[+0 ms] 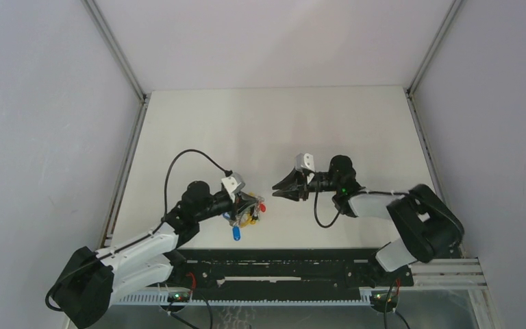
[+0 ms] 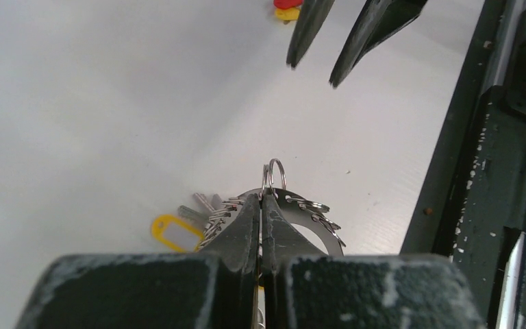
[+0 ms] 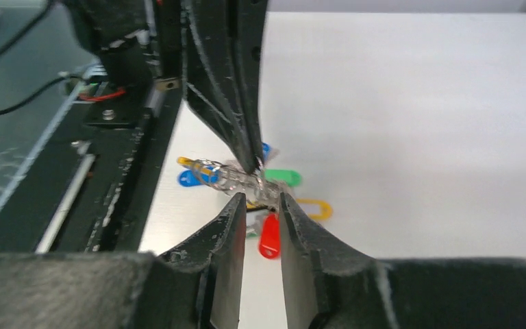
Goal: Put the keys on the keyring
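My left gripper [image 1: 252, 203] [image 2: 261, 195] is shut on the keyring [image 2: 306, 212], a grey metal ring strung with small split rings. The keyring [image 3: 236, 175] carries blue [image 3: 192, 179], green [image 3: 281, 177] and yellow [image 3: 315, 208] key tags that hang above the table. My right gripper [image 1: 275, 186] [image 3: 260, 200] faces it, open by a narrow gap, its tips just short of the ring and touching nothing. A red key [image 3: 269, 236] hangs from the keyring and shows through that gap. In the left wrist view, red and yellow keys [image 2: 287, 8] lie beyond the right gripper [image 2: 311, 75].
A black rail [image 1: 281, 264] [image 2: 466, 137] runs along the table's near edge, close in front of the keyring. White walls close in the table on three sides. The left arm's black cable [image 1: 178, 161] loops above the table.
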Controlling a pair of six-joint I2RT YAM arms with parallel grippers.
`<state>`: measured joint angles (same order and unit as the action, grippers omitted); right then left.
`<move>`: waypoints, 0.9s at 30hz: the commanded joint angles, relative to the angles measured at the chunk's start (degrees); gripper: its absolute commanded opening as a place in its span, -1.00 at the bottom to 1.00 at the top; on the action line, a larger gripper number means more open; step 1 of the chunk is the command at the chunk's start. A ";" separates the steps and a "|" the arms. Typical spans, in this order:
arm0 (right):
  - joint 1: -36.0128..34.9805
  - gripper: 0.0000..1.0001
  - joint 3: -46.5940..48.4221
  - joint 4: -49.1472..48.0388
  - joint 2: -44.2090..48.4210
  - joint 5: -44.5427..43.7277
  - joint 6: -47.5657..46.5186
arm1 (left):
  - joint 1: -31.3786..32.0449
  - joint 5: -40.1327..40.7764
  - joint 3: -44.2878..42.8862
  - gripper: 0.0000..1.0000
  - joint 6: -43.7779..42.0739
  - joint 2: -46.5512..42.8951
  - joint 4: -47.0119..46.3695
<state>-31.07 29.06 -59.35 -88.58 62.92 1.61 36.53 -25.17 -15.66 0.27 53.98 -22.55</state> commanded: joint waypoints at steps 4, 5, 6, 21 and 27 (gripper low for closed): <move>-2.96 -0.45 -2.95 29.32 17.49 -29.32 -12.93 | 1.61 3.63 -5.77 -1.00 -3.37 1.68 4.43; -3.25 -0.42 -3.06 31.62 19.21 -33.82 -11.21 | 1.90 3.53 -5.98 -0.99 -3.49 2.20 4.52; -3.29 -0.40 -3.13 34.22 21.04 -36.33 -10.38 | 2.14 3.40 -6.14 -1.00 -3.64 2.55 4.55; 0.40 0.20 -2.70 63.52 40.13 -58.38 11.19 | 7.67 9.26 -9.55 -1.00 -7.82 7.43 9.77; 6.54 0.33 -2.91 65.46 39.69 -53.56 13.84 | 8.20 8.76 -9.05 -1.00 -7.61 8.40 8.01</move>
<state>-27.86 25.87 3.77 -48.75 6.85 11.20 44.21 -16.64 -21.87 -6.11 61.84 -12.29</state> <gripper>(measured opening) 0.669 0.008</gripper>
